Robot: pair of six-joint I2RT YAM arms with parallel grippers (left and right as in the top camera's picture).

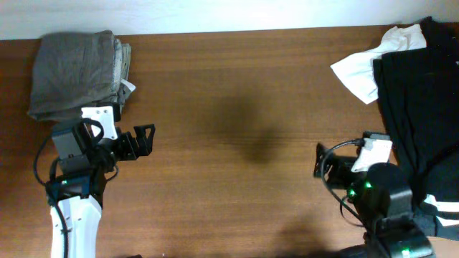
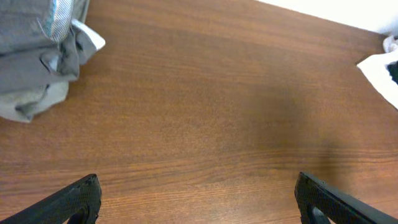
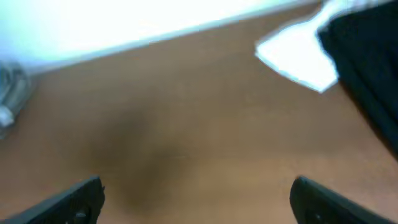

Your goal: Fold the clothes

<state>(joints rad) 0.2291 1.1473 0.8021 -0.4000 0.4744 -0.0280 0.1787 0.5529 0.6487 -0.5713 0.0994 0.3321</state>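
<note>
A folded stack (image 1: 75,75) lies far left on the table (image 1: 237,143), a loose pile (image 1: 419,100) far right.

Black left gripper (image 1: 148,138), white forearm shell (image 1: 72,222) (looped black cables (image 1: 41,163)), green LEDs (image 1: 367,186)

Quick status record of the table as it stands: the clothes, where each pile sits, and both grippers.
folded pile: grey garments, stacked at the table's far left corner
unfolded pile: black garment, spread at the right edge
also there: white garment, touching the black one's far left edge
left gripper: open, empty, just near of the grey stack
right gripper: open, empty, left of the black garment
</note>
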